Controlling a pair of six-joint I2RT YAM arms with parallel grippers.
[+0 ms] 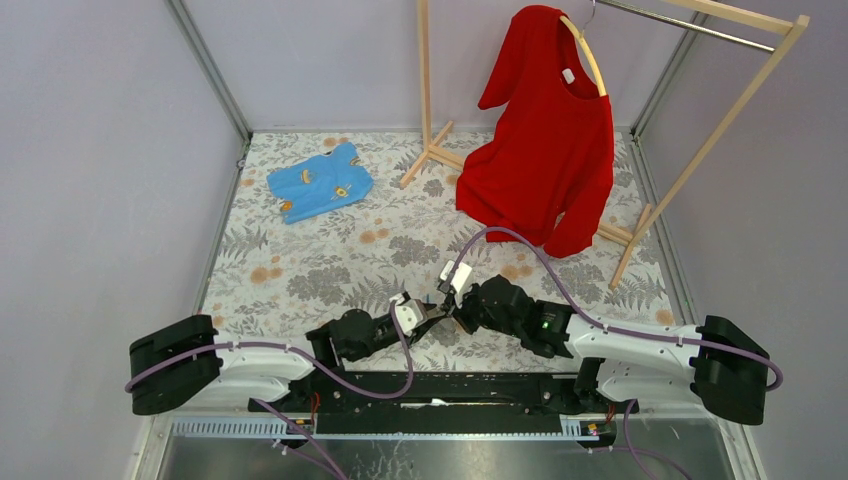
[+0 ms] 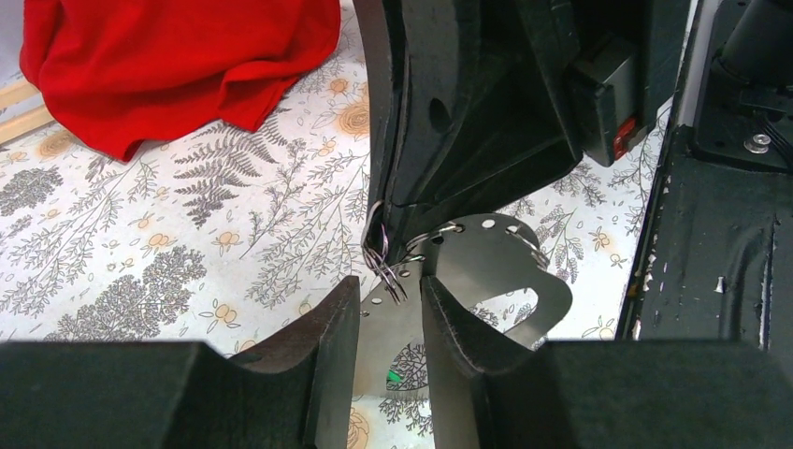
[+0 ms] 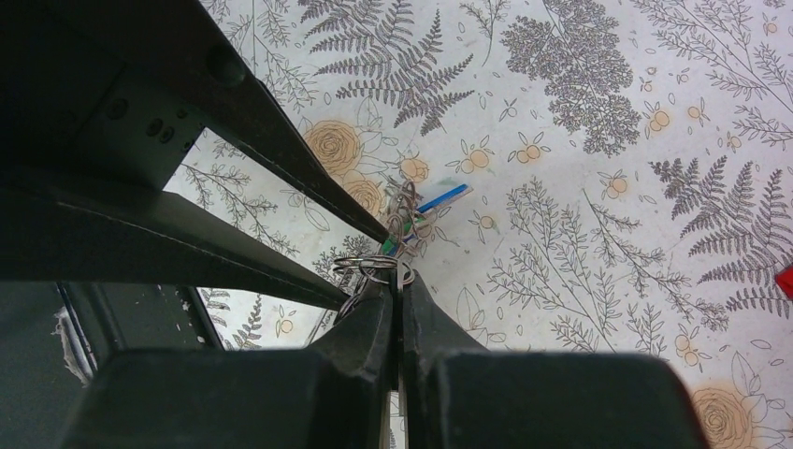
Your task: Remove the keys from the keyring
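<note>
My right gripper (image 3: 400,281) is shut on the keyring (image 3: 372,265), a bundle of thin wire loops pinched at its fingertips. Small keys (image 3: 407,210) with a blue-and-white tag (image 3: 441,198) hang just beyond the ring over the floral table. My left gripper (image 2: 390,285) faces it nose to nose near the table's front middle (image 1: 432,315). Its fingers stand apart on either side of the ring wires (image 2: 383,267). A flat silvery metal piece with small holes (image 2: 486,262) spreads behind both left fingers. The right gripper's dark fingers (image 2: 411,140) come down from above onto the ring.
A red shirt (image 1: 545,130) hangs from a wooden rack (image 1: 700,150) at the back right, its hem on the table. A blue garment (image 1: 320,182) lies at the back left. The rack's foot (image 1: 430,155) crosses the back middle.
</note>
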